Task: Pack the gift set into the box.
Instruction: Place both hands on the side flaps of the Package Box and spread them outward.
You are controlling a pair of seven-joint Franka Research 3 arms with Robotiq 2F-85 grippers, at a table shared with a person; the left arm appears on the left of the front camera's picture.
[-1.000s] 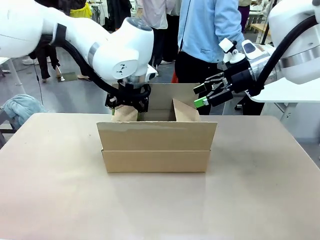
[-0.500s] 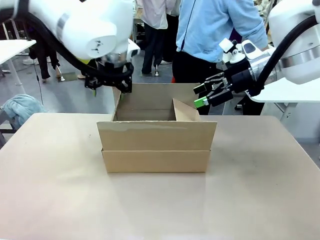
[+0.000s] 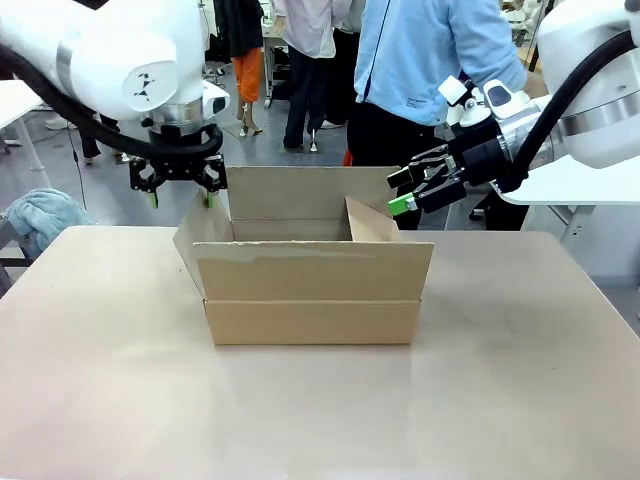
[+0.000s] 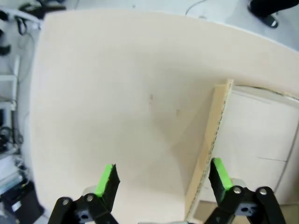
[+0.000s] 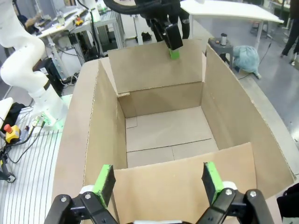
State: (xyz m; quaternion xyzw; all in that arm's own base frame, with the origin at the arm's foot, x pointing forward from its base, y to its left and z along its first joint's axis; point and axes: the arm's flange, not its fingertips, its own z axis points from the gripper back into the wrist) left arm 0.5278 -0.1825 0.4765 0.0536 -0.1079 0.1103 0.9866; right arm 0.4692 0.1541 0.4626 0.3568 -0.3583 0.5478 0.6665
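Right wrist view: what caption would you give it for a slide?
Open right gripper poised at one end flap of the cardboard box, looking into it.

left arm [image 3: 130, 70] raised, wrist pointing down, jaws spread wide, right arm [image 3: 590, 110] level, jaws parted

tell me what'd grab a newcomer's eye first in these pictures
The brown cardboard carton in the middle of the table, flaps up, draws the eye first. The left gripper hangs open above its splayed left flap. The right gripper hangs open at its right end, with a person in a light blue shirt standing just beyond.
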